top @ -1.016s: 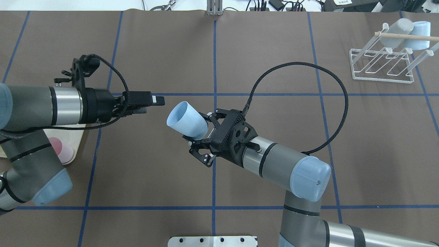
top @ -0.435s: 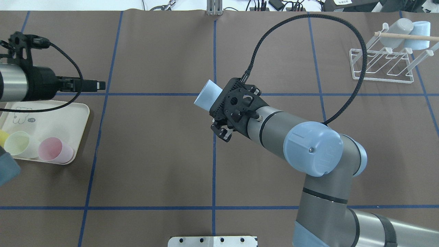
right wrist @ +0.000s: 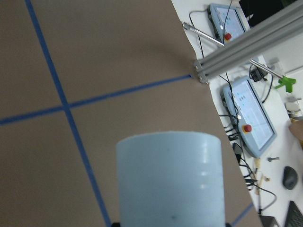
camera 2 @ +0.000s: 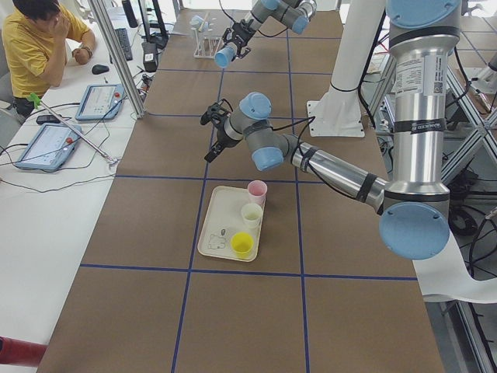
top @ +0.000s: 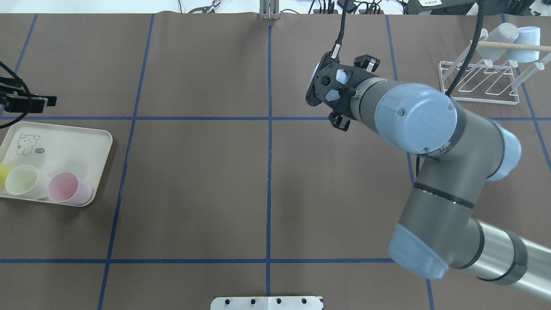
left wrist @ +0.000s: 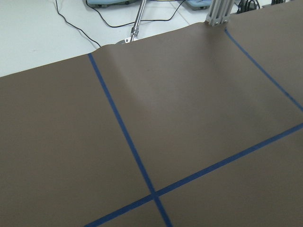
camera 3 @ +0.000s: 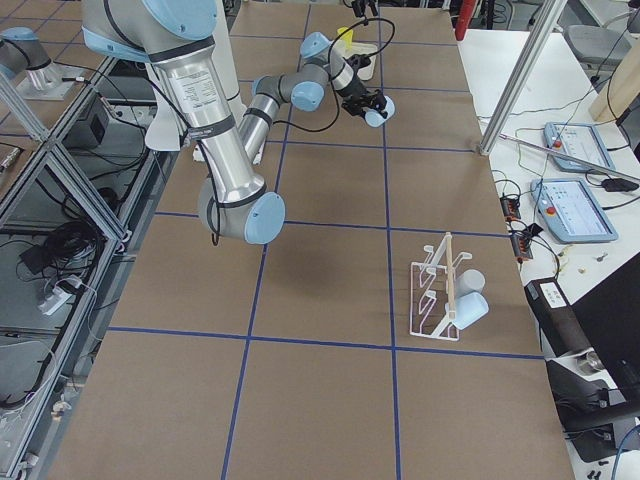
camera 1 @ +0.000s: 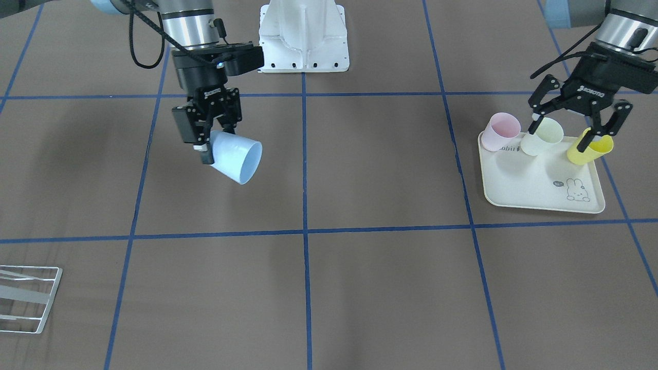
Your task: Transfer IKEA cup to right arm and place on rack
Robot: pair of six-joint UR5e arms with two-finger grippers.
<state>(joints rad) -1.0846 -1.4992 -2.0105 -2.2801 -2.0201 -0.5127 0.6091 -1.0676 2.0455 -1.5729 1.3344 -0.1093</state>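
While our right gripper (camera 1: 213,141) is clamped on the blue cup (camera 1: 234,156), holding it tilted above the table (top: 193,193), we see the rack (top: 478,100) well apart from it. Our left gripper (camera 1: 558,137) hangs with jaws apart near the tray (camera 1: 534,190).

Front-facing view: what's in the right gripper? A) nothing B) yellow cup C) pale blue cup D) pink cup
C: the right gripper is shut on the pale blue cup, held on its side in the air; the pink cup and yellow cup sit on the tray.
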